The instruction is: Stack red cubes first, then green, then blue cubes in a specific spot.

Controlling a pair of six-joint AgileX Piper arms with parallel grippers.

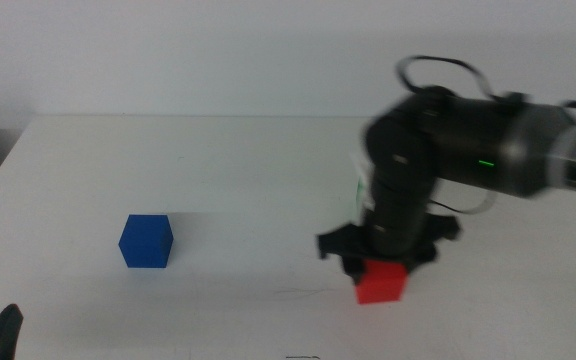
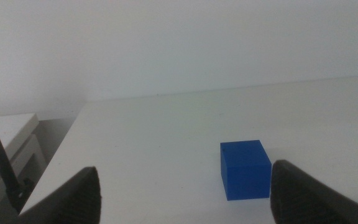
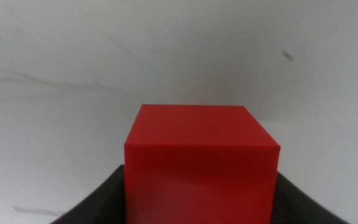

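Pinching the red cube (image 1: 381, 282) between its two dark jaws, your right end effector (image 1: 379, 262) sits right of center in the middle view, reaching down from the arm that enters on the picture's right. In the right wrist view the red cube (image 3: 201, 158) fills the space between the jaws, which press against its two opposite sides; you see its top face and one front face squarely, so it sits straight in the grip. In the middle view the cube's lower edge is above the white surface (image 1: 228, 170), lifted clear of it. The arm itself is motion-blurred.

Your left end effector (image 1: 3, 335) waits at the bottom left corner of the middle view, where only a dark tip shows. In the left wrist view its jaws are spread wide apart with nothing between them (image 2: 185, 196).

The blue cube (image 1: 146, 241) rests flat on the surface to the left of center, well apart from the red cube and from the right end effector. The left wrist view shows the same blue cube (image 2: 245, 169) ahead of the spread jaws, nearer one of them, not touching either.
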